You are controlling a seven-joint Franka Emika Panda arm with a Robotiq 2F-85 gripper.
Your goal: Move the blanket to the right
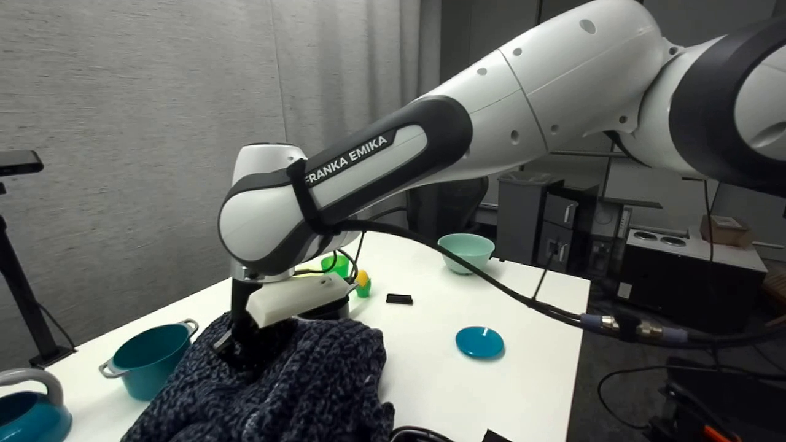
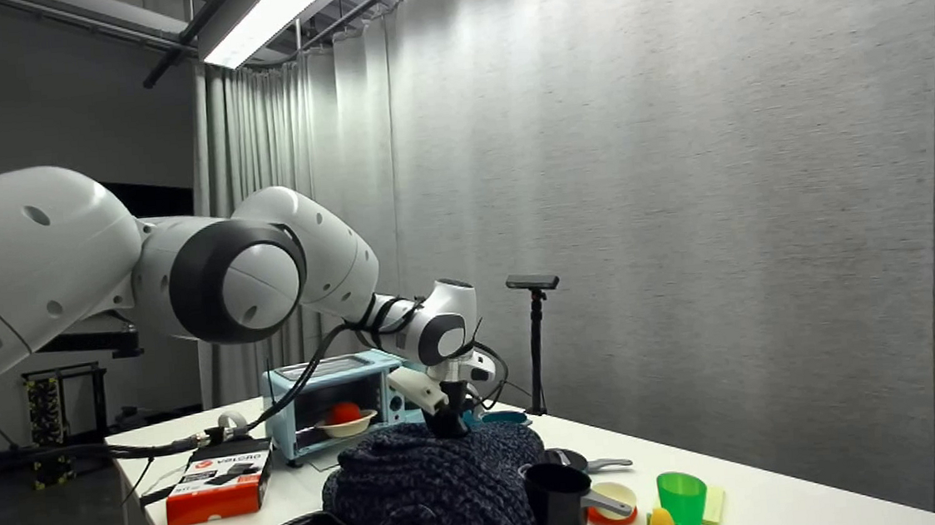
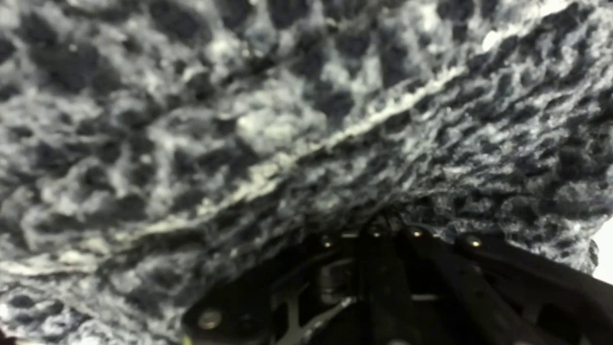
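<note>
Holding the hand (image 3: pixel 396 224) clamped on the dark knitted blanket (image 1: pixel 319 380), tips buried from sight, I see the blanket heaped on the counter (image 1: pixel 430 362) beside a teal pot (image 1: pixel 147 373).

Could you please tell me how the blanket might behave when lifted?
The blanket will probably sag floppily, given its soft, heaped folds. Its thick, chunky knit should resist slipping, and could make it fairly heavy.

A robot arm (image 1: pixel 491 123), stand-mounted camera (image 2: pixel 532 281) and curtains (image 2: pixel 661 180) suggest a lab.
</note>
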